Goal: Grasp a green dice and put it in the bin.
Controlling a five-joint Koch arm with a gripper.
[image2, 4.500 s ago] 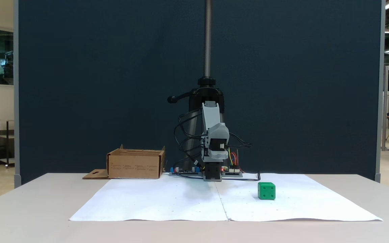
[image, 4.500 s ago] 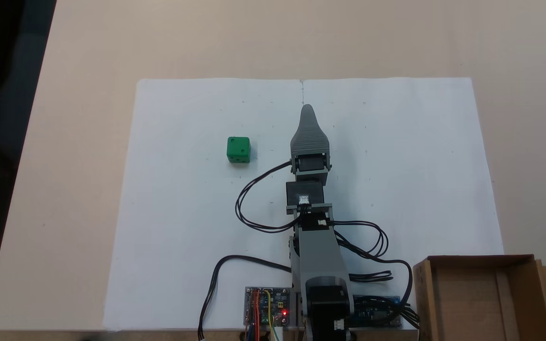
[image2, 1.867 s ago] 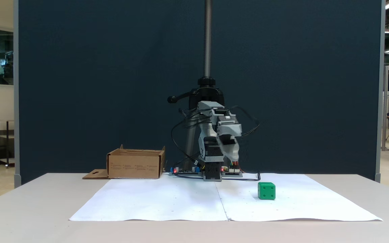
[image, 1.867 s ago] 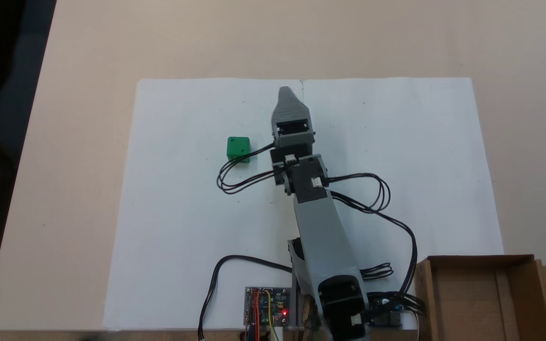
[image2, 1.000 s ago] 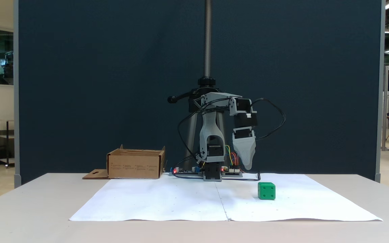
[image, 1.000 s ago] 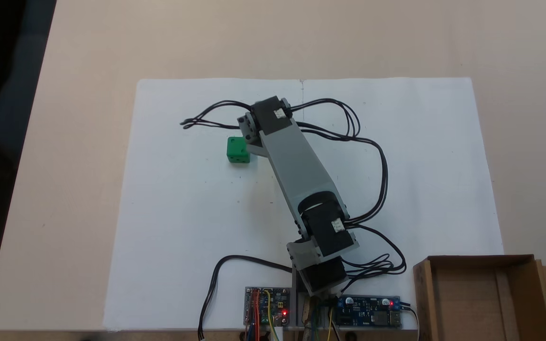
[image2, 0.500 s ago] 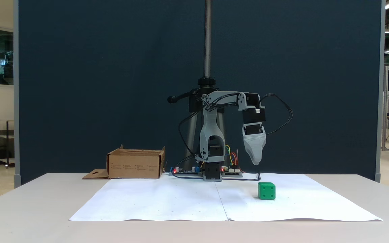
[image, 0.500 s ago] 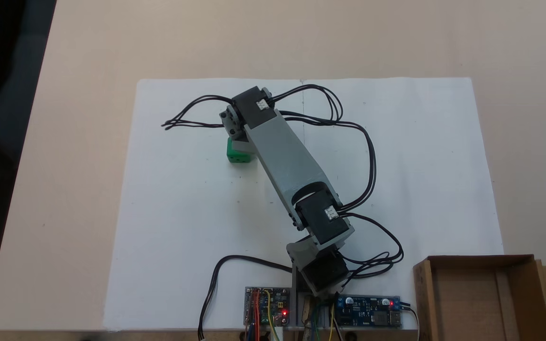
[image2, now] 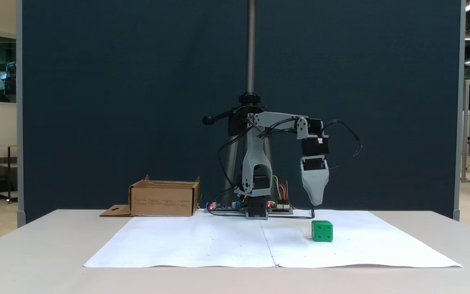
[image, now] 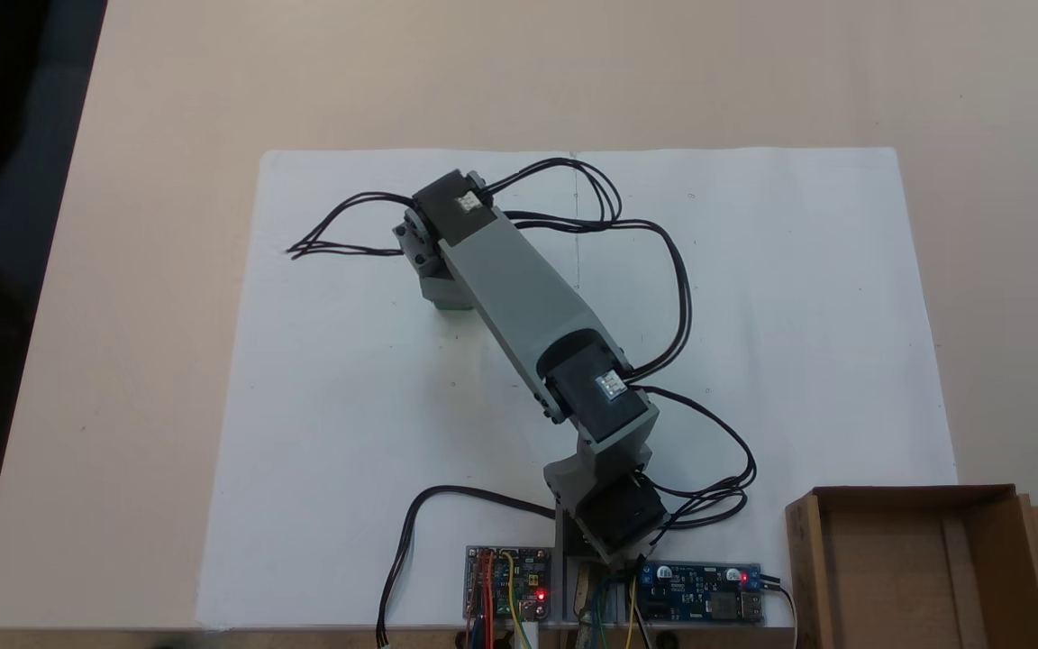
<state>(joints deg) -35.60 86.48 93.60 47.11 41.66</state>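
The green dice (image2: 322, 231) sits on the white paper (image2: 202, 245), right of the arm's base in a fixed view. My gripper (image2: 315, 201) points straight down, its tip a short way above the dice and slightly to its left, not touching it. Only one grey tip shows, so the jaws' state is unclear. In the fixed view from above, the arm's wrist (image: 449, 214) covers the gripper and nearly all of the dice. The bin (image: 803, 568), an open brown cardboard box, stands at the lower right corner there and holds nothing; it appears as the bin (image2: 163, 200) left of the base.
Two circuit boards (image: 508, 595) (image: 704, 604) lie beside the arm's base (image: 609, 518). Black cables (image: 663, 270) loop out from the arm. A tripod pole (image2: 251, 49) and a dark blue partition (image2: 116, 102) stand behind. The paper (image: 798, 315) lies flat.
The arm has swung toward the dice and stretched out, and the gripper has turned to point downward and come over it. The dice and the bin have not moved.
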